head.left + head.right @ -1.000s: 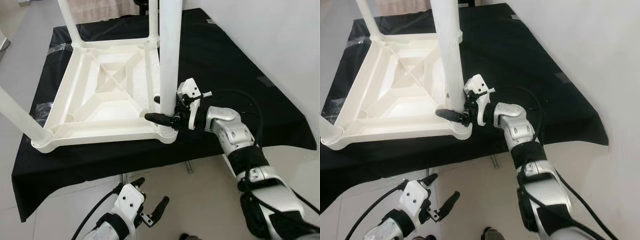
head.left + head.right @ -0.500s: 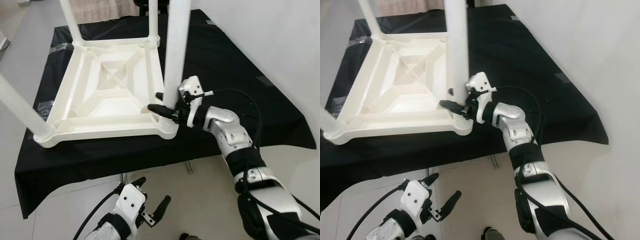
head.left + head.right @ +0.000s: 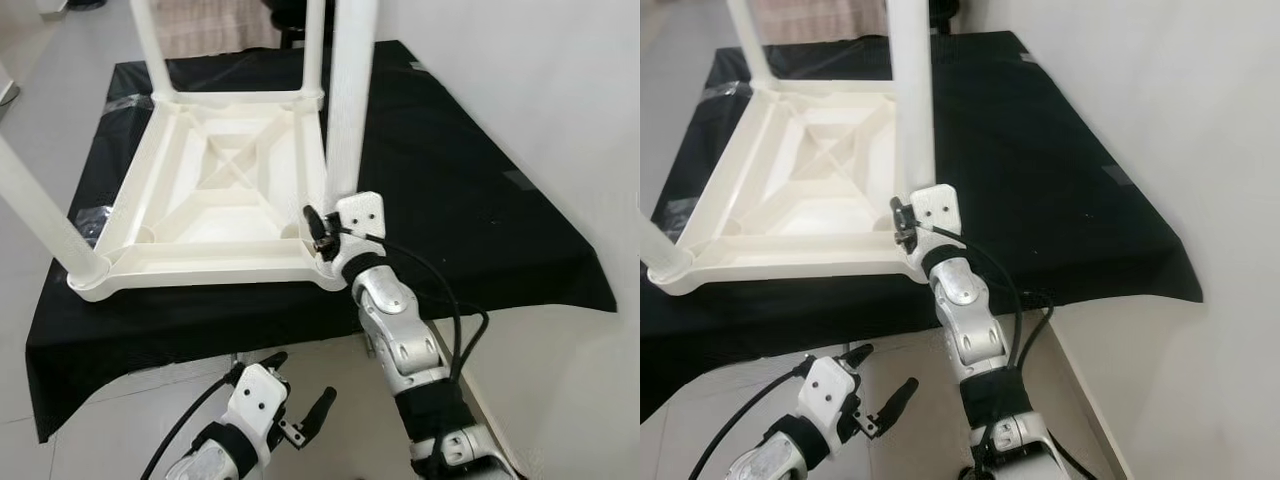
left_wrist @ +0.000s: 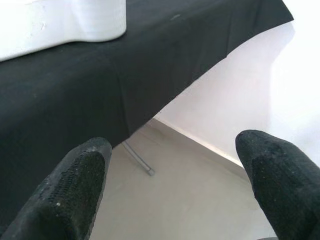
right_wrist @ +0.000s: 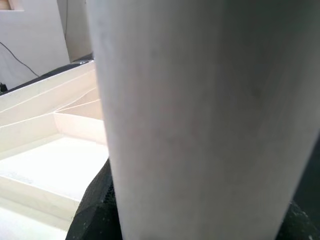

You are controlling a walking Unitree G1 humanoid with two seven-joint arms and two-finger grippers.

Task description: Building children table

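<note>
A white plastic children's table [image 3: 215, 215] lies upside down on a black-draped work table [image 3: 450, 200], with its legs pointing up. My right gripper [image 3: 322, 232] is at the base of the near right leg [image 3: 345, 110], its black fingers on either side of it and shut on it. In the right wrist view that leg [image 5: 200, 115] stands close up, with a black finger [image 5: 95, 210] beside it. My left gripper [image 3: 300, 385] hangs low in front of the work table, open and holding nothing, its fingers [image 4: 70, 190] spread wide.
The three other legs stand at the near left [image 3: 40, 215], far left [image 3: 150, 45] and far right [image 3: 315, 40]. A white wall [image 3: 560, 100] runs along the right. Pale floor [image 3: 130, 400] lies below the cloth's front edge, with a metal support [image 4: 140, 160] underneath.
My right arm has swung round: its forearm came in from the right and now rises from below at the table's front. Its gripper stays at the leg's base. The left arm has not moved.
</note>
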